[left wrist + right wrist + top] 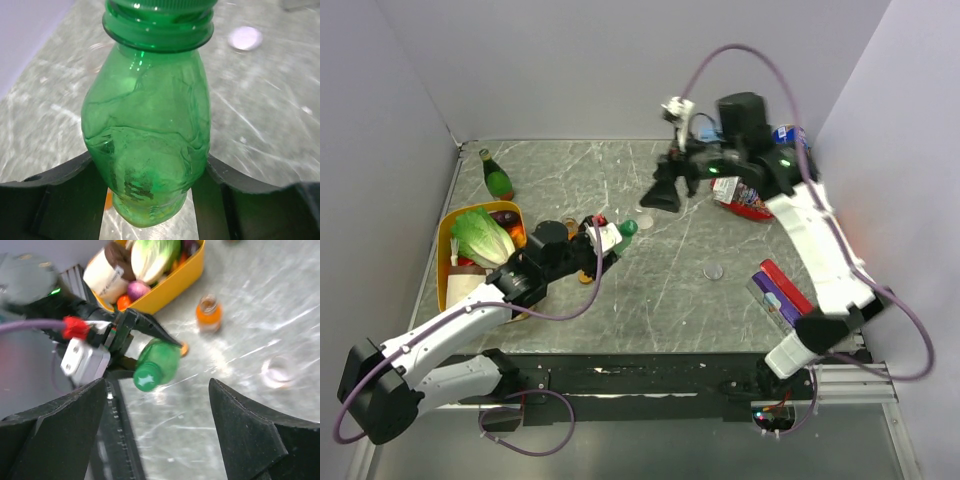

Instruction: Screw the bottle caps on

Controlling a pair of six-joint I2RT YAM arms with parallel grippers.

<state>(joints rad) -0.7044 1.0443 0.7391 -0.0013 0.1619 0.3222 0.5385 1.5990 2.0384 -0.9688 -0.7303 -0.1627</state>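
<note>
From above: my left end effector (606, 246) grips the green bottle (612, 238) near the worktop's (580, 180) middle, beside a yellow bin (445, 250). My right end effector (661, 200) hangs wide open and empty toward the far edge.

Left wrist: the bottle's base sits between my fingers (60, 175), with the green cap (160, 10) on its neck.

Right wrist adds an upright orange bottle (209, 315) by the bin.

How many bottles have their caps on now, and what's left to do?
One: the green bottle wears its green cap. The left gripper is holding that bottle; the right gripper is open and empty. Left to do: the green cap may still need tightening, the orange bottle stands with no cap, and the clear cap lies loose by itself.
</note>
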